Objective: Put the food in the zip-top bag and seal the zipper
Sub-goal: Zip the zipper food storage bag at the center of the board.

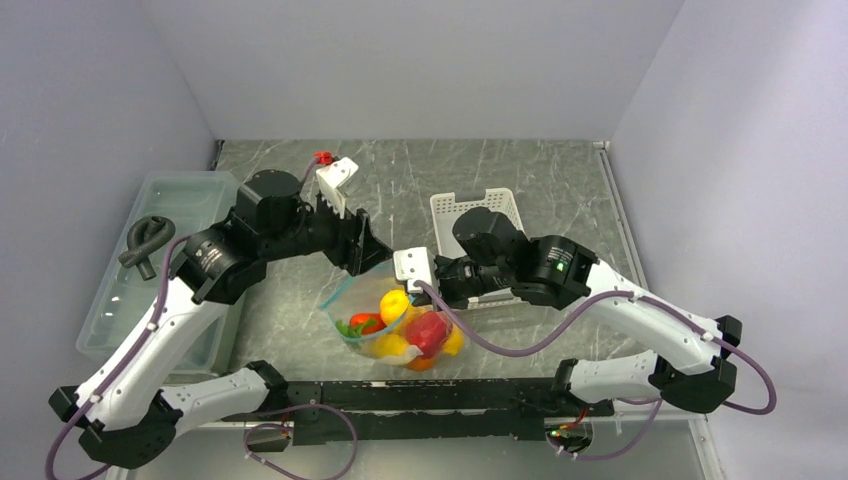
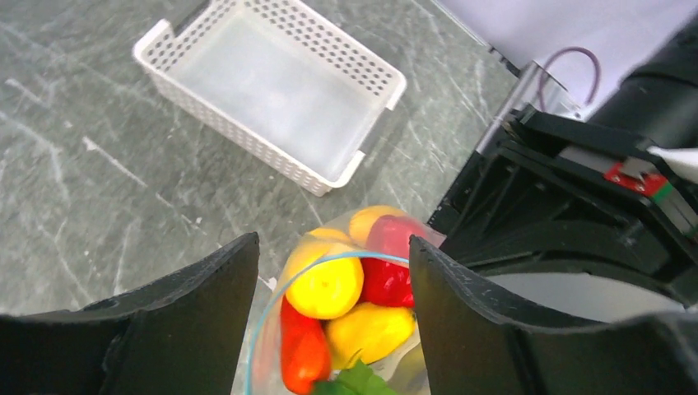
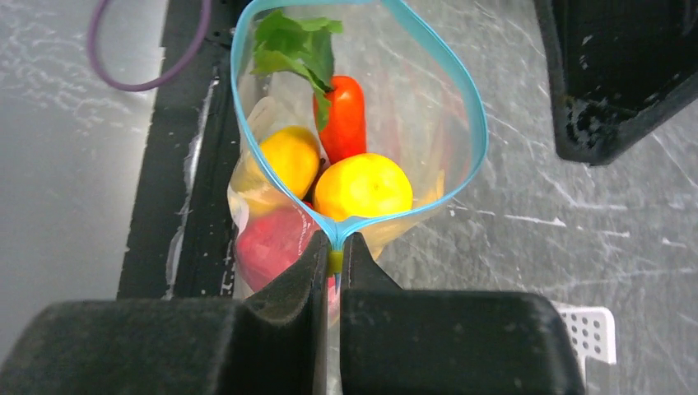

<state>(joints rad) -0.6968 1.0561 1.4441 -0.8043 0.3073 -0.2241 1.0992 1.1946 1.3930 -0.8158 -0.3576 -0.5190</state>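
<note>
Zipper (image 3: 461, 90) edge unsealed, mouth gaping; right gripper (image 3: 333, 247) pinched shut on its corner, left gripper (image 2: 333, 247) spread wide clear of opposite rim. Bag (image 1: 390, 320) just near-side of basket (image 2: 230, 123), holding food (image 3: 362, 185).

I find the zip-top bag (image 1: 395, 325) mid-table, just beyond the arm bases, with the food (image 1: 395, 305) inside it. The basket (image 1: 440, 205) lies behind it to the right, the bin (image 1: 185, 190) along the left wall. The right gripper (image 3: 336, 247) pinches the zipper (image 3: 473, 123) at its right end. The left gripper (image 2: 333, 263) hangs just behind the mouth.
</note>
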